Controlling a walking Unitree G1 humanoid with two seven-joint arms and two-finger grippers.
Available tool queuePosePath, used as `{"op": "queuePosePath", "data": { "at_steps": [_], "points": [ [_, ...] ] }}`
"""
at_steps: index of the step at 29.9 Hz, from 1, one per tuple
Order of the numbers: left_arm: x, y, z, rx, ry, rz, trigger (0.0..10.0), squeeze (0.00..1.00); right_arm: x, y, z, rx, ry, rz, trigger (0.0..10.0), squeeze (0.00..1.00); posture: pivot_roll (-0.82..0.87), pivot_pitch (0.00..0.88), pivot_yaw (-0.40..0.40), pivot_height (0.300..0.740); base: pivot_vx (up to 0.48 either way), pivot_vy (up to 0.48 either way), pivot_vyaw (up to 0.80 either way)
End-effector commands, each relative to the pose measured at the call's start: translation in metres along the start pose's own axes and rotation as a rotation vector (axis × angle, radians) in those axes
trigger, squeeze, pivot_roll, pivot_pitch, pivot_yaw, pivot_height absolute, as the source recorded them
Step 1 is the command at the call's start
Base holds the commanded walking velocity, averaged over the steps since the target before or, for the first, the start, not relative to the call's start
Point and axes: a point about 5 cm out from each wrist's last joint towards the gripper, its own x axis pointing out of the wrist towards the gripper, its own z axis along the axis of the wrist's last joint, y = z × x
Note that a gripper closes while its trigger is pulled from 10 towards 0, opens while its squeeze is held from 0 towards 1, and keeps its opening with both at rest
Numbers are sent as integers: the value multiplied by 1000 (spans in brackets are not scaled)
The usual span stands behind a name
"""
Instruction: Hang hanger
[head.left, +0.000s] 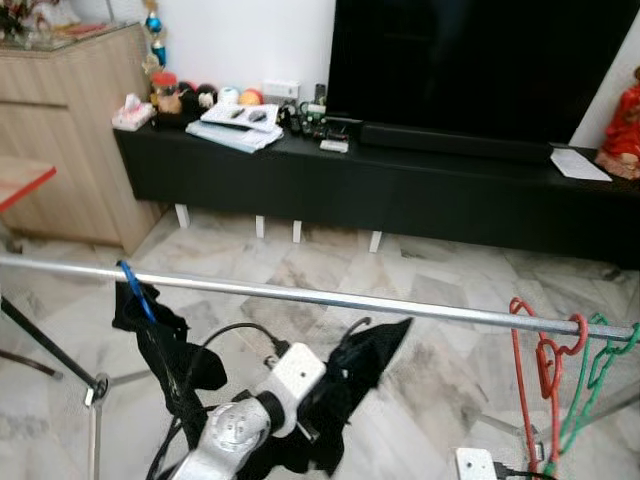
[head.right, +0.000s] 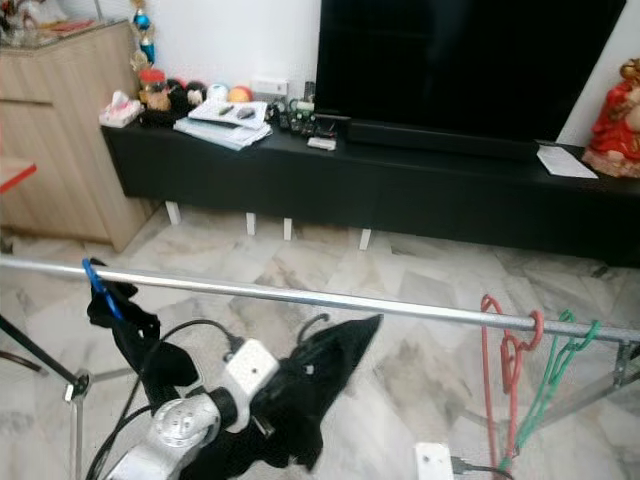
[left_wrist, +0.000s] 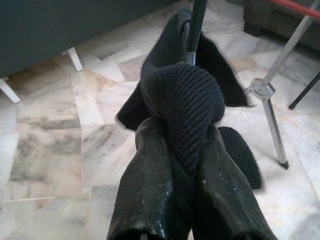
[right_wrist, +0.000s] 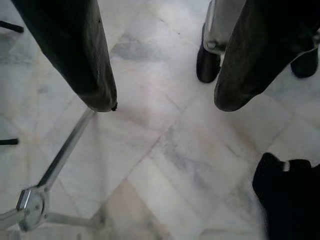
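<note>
- A silver rail (head.left: 330, 299) of a drying rack runs across the foreground, from the robot's left to its right, above a marble floor (head.left: 440, 270).
- A blue hanger (head.left: 135, 289) is hooked over the rail near its left end. A black garment (head.left: 165, 350) hangs from it and another, on its own dark hanger, is to its right below the rail.
- Left end effector (left_wrist: 187, 165): fingers pressed together on a bunched fold of the second black knit garment, seen in the left wrist view. A thin dark rod rises out of the cloth just beyond the fingertips; whether it belongs to the hanger cannot be told.
- The left arm (head.left: 255, 410) reaches up from below the rail, its wrist against the garment.
- Right end effector (right_wrist: 162, 102): fingers spread apart, holding nothing, pointing down at the floor. A rack leg with its joint (right_wrist: 30, 207) lies below it.
- A red hanger (head.left: 540, 370) and a green hanger (head.left: 595, 375) hang side by side on the rail near its right end, well apart from the blue one.
- Background: a long black TV cabinet (head.left: 400, 190) carrying a large dark screen (head.left: 480, 65), papers and small items; a wooden cupboard (head.left: 75, 130) to the left.
</note>
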Motion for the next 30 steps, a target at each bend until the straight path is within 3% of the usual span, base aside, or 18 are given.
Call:
{"op": "queuePosePath", "data": {
  "at_steps": [1,17,22,30],
  "points": [
    [6,4,12,43,-39,-1,10000,0,0,3,0,-11,1,11,10000,0,137,0,-70,740,0,0,0],
    [36,25,33,50,-45,104,10000,0,0,6,0,-38,2,39,10000,0,115,0,-53,740,0,0,0],
    [46,38,36,-21,-16,212,10000,0,0,6,-1,-42,3,42,10000,0,99,0,-47,740,0,0,0],
    [45,51,27,-98,51,324,10000,0,0,6,-1,-51,5,47,10000,0,98,0,-46,740,0,0,0]
  ]
}}
